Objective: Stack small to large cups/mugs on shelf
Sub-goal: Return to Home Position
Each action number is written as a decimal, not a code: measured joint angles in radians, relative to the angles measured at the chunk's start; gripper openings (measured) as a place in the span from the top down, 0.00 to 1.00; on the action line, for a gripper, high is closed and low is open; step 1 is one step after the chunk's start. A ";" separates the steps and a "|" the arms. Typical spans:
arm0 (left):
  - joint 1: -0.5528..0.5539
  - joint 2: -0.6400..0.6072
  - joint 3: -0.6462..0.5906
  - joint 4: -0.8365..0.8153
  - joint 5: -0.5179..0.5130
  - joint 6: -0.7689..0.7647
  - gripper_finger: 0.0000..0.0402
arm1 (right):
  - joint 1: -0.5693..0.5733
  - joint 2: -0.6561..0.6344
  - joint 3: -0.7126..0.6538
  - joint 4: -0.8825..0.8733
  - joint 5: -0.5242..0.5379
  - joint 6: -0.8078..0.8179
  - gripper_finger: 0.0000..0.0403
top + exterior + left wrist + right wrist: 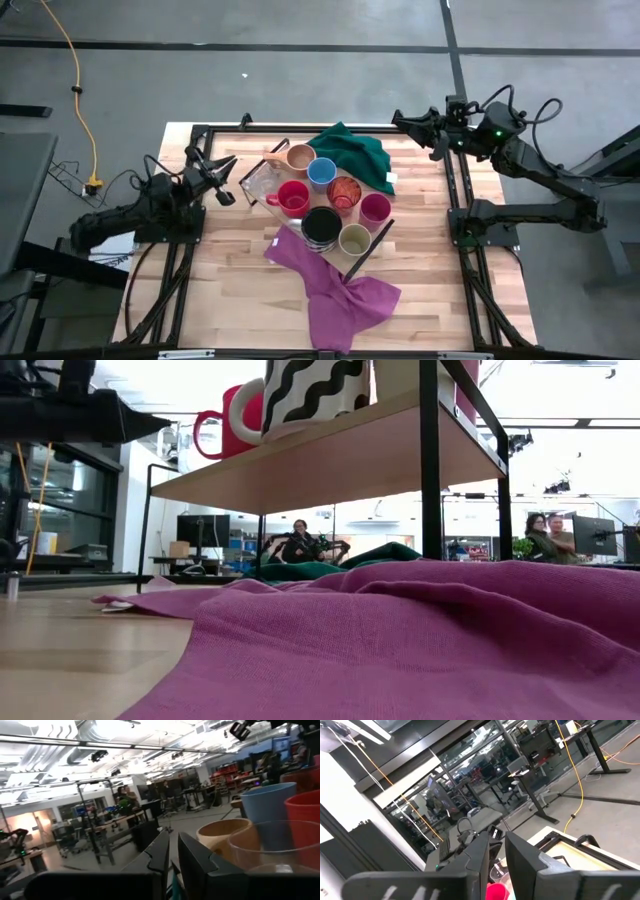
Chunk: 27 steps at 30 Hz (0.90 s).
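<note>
Several cups stand close together on the shelf [368,253] at mid-table: tan [300,157], blue [321,172], clear glass [259,181], red [292,197], orange patterned [343,192], magenta [375,208], black [320,226] and olive-beige [355,239]. My left gripper [224,180] hovers just left of the clear glass, fingers nearly together, nothing between them. Its wrist view shows the glass [270,852], tan cup [225,832] and blue cup [267,805] close by. My right gripper [412,124] hangs high at the far right, slightly open and empty.
A green cloth [352,152] lies bunched behind the cups. A purple cloth [335,290] sprawls from under the shelf toward the near edge and fills the low view [400,640]. People sit at desks in the room beyond [540,538].
</note>
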 joint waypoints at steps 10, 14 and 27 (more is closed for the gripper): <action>-0.170 0.000 0.000 0.046 -0.018 0.027 0.92 | -0.046 0.000 0.000 -0.007 -0.041 0.002 0.86; -0.223 0.000 0.000 0.047 -0.019 0.029 0.92 | -0.055 0.000 0.000 -0.014 -0.054 0.003 0.86; -0.447 0.000 0.000 0.007 0.020 -0.018 0.92 | -0.066 0.000 0.000 -0.051 -0.054 0.002 0.86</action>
